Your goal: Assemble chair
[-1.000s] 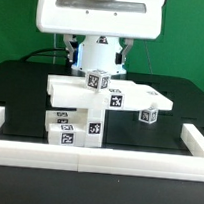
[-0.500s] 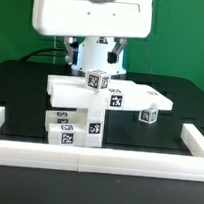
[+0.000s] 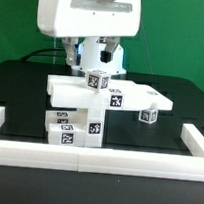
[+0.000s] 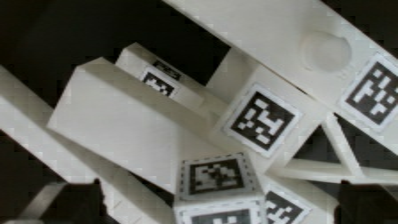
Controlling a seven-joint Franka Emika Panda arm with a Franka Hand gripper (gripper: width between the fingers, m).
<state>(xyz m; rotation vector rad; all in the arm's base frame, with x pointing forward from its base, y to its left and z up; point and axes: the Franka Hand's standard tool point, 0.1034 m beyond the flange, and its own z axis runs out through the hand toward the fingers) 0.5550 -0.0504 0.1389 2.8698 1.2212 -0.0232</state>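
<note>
The gripper (image 3: 97,57) is positioned above and just behind the chair parts (image 3: 95,104); its fingers are open. The parts are stacked on the black table (image 3: 20,93), near the white border rail (image 3: 85,161).

Black table (image 3: 21,91), edged by a white rail (image 3: 94,165) at front and sides; green wall (image 3: 191,38) behind.
</note>
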